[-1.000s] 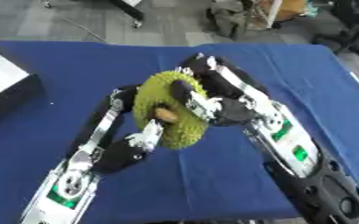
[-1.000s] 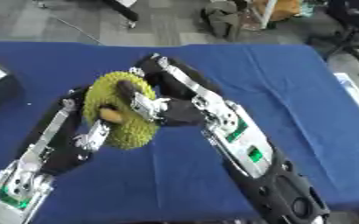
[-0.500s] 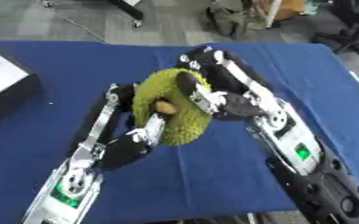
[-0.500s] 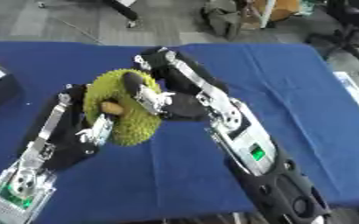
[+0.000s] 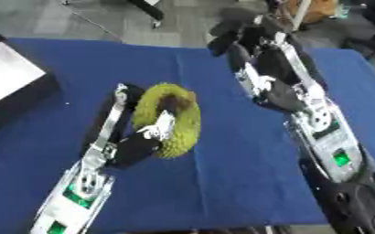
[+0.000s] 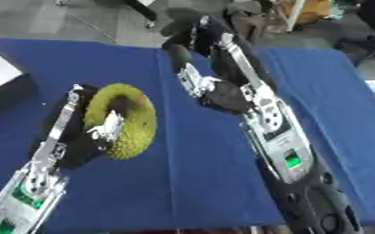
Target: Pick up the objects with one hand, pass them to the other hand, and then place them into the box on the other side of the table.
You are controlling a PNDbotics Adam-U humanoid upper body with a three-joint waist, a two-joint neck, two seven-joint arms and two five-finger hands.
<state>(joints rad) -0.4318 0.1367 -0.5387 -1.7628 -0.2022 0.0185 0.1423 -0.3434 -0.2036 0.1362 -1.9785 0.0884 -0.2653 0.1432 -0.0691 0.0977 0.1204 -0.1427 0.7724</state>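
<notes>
Far to the left of the left hand [image 5: 142, 139] sits the box [image 5: 13, 84], at the table [image 5: 222, 183] edge. That hand has its fingers curled round the spiky yellow-green fruit [image 5: 171, 119], lifted well above the cloth. It looks bulky, stiff and prickly, probably light if a replica; best cradled around its broad middle. To its right, the right hand [image 5: 259, 84] hangs with relaxed fingers, empty. A second ago both hands clasped the fruit together; now the right has let go and drawn well apart.

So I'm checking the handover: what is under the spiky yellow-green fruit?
The left hand holds the spiky yellow-green fruit from below, fingers curled round it. The blue table beneath is partly hidden.
</notes>
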